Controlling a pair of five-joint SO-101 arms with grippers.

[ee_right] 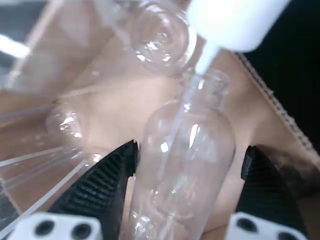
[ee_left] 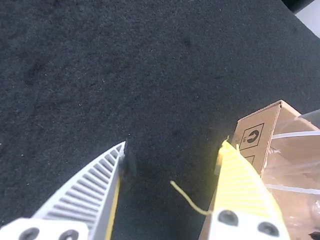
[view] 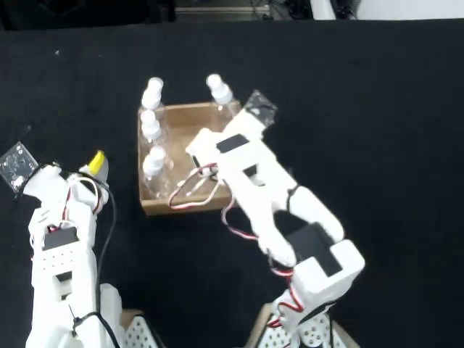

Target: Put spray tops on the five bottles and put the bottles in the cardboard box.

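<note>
The cardboard box [view: 177, 203] stands mid-table with three clear bottles [view: 154, 165] in a row along one side, each with a white spray top. My right arm [view: 246, 167] reaches over the box. In its wrist view my right gripper [ee_right: 187, 150] is open around a fourth clear bottle [ee_right: 192, 125] inside the box. That bottle's white spray top [ee_right: 230, 20] sits above the neck with its tube down inside, and it also rises at the box's far edge [view: 217, 88]. My left gripper [ee_left: 172, 150] is open above bare table beside the box corner [ee_left: 257, 132].
Black cloth covers the table [view: 377, 109], with wide free room right of and beyond the box. The left arm's yellow finger [view: 96, 163] stands a little left of the box. The arm bases [view: 138, 330] are at the near edge.
</note>
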